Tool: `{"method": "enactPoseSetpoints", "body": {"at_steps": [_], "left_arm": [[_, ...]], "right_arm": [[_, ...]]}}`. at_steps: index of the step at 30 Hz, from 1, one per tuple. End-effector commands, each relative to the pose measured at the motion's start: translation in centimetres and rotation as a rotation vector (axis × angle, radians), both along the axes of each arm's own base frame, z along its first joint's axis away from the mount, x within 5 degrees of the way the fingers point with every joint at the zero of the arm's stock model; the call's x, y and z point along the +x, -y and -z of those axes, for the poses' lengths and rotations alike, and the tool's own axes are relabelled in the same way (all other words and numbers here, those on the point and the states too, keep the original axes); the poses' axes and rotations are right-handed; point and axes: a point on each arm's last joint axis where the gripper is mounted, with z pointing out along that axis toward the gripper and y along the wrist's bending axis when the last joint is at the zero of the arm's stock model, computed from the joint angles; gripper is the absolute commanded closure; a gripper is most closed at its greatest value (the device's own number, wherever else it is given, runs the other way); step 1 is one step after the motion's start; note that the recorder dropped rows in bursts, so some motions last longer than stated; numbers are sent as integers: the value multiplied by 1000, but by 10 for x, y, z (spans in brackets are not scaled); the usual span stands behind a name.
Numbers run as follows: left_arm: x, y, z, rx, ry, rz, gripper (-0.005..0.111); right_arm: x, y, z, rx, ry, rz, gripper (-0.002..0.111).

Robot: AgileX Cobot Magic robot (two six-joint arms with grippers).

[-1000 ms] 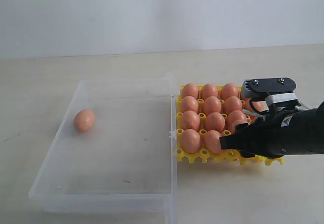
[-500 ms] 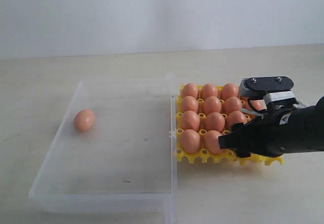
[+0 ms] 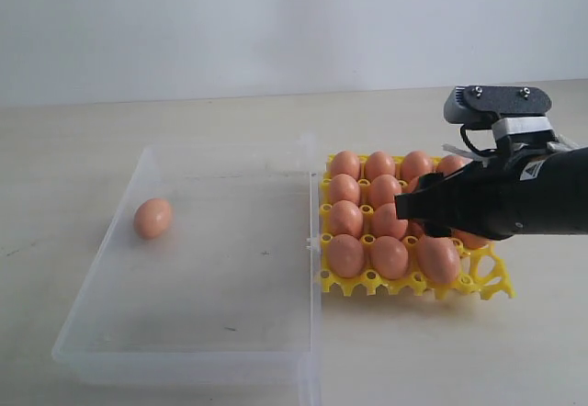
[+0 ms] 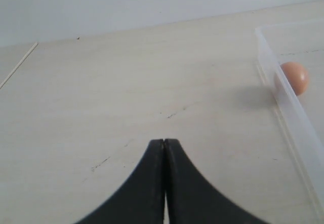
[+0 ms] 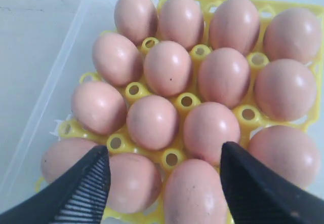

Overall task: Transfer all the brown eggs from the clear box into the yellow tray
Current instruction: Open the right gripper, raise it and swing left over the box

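The brown eggs (image 3: 345, 255) fill the yellow tray (image 3: 490, 282) except one last egg (image 3: 152, 218) lying in the clear box (image 3: 230, 273); the right hand (image 5: 163, 155) hovers open and empty.

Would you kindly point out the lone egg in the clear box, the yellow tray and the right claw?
lone egg (image 3: 152, 218): exterior view, middle of its shell.
yellow tray (image 3: 372, 284): exterior view, front rim.
right claw (image 5: 163, 149): right wrist view, midway between its fingertips.

Left gripper (image 4: 164, 143): black, its two curved fingers pressed flat together, holding nothing.
Right gripper (image 5: 163, 155): black fingers spread wide apart.
Right arm (image 3: 514, 206): black, reaching in from the right edge.
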Motion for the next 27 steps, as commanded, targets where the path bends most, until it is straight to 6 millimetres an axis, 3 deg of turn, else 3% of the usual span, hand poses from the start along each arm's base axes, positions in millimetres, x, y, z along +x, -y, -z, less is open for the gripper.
{"method": "enactPoseSetpoints", "body": {"at_steps": [1, 4, 10, 14, 17, 21, 27], "left_arm": [[0, 0, -2, -5, 16, -3, 107], [0, 0, -2, -5, 16, -3, 107], [0, 0, -2, -5, 16, -3, 107], [0, 0, -2, -5, 16, -3, 107], [0, 0, -2, -5, 16, -3, 107], [0, 0, -2, -5, 16, -3, 107], [0, 0, -2, -5, 16, -3, 107]], "right_arm": [[4, -2, -12, 31, 5, 9, 47], [5, -5, -15, 64, -25, 24, 50], [5, -6, -17, 73, -54, 19, 68], [6, -16, -22, 62, -24, -33, 69], [6, -41, -30, 10, 21, -192, 76], [13, -83, -33, -56, -61, -426, 109], [49, -144, -38, -53, -271, -591, 105]]}}
